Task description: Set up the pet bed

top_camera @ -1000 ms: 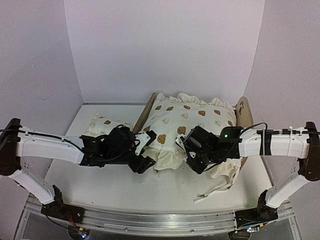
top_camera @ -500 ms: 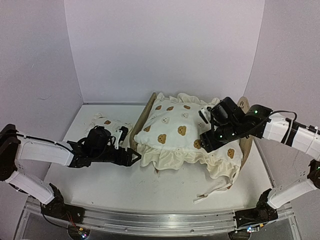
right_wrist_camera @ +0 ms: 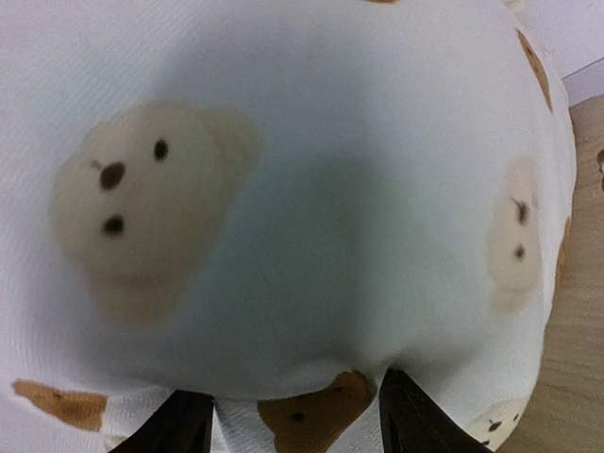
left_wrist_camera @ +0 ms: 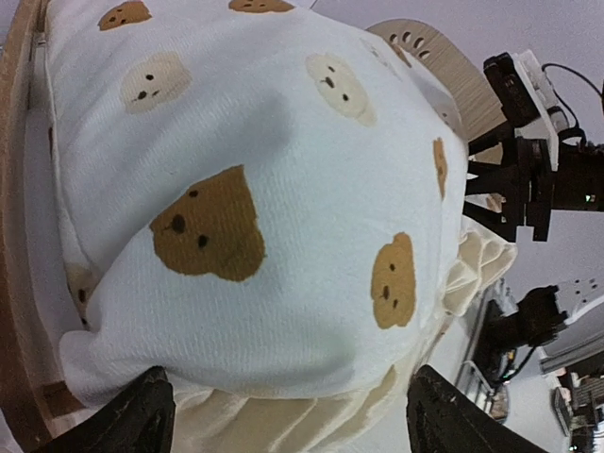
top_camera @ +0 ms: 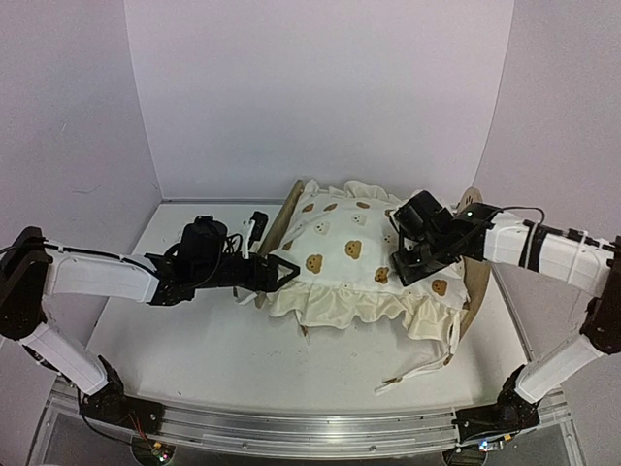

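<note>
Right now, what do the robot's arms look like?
The left arm and right arm are white tubes with black joints. The right arm carries a thin black cable, a black band and a green light. The left gripper and right gripper are black, two-fingered.

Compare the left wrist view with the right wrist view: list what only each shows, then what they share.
Left wrist only: the ruffled hem and the right gripper at the far side. Right wrist only: a tight, blurred close-up of pale bear faces, no other arm. Both: the bear-print cushion, the pet bed headboard and each camera's own fingers spread at the bottom edge.
</note>
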Action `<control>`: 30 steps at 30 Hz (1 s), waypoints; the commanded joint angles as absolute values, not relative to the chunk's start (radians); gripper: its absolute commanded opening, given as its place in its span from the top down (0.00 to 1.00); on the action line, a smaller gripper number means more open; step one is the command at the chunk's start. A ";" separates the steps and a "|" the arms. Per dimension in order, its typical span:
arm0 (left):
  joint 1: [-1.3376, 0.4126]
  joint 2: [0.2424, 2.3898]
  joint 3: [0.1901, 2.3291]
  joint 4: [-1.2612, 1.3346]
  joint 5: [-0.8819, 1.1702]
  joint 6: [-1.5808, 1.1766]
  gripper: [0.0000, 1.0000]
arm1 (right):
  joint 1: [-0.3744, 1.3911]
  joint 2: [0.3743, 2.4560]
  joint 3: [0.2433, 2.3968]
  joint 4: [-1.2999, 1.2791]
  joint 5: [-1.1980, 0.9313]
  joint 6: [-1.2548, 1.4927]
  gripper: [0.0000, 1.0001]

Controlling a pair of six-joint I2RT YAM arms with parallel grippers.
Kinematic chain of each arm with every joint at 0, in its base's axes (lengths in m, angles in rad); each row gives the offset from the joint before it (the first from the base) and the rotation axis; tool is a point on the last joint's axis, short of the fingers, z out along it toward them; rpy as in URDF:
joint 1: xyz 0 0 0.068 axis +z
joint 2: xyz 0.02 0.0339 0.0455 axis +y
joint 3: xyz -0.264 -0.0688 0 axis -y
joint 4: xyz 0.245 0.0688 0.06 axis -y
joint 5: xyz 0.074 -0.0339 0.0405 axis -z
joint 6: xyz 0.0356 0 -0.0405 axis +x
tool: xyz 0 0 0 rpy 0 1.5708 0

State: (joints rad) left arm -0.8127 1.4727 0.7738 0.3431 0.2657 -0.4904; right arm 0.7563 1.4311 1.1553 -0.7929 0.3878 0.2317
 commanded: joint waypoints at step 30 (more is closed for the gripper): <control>-1.086 1.764 1.295 0.325 0.247 -0.158 0.28 | 0.712 1.339 1.177 -0.976 0.334 0.457 0.41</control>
State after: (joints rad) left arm -1.1034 1.6344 1.1633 0.2295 0.2138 -0.1982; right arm 0.7284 1.2446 1.1961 -1.1355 0.1879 0.3889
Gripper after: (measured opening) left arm 0.767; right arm 0.659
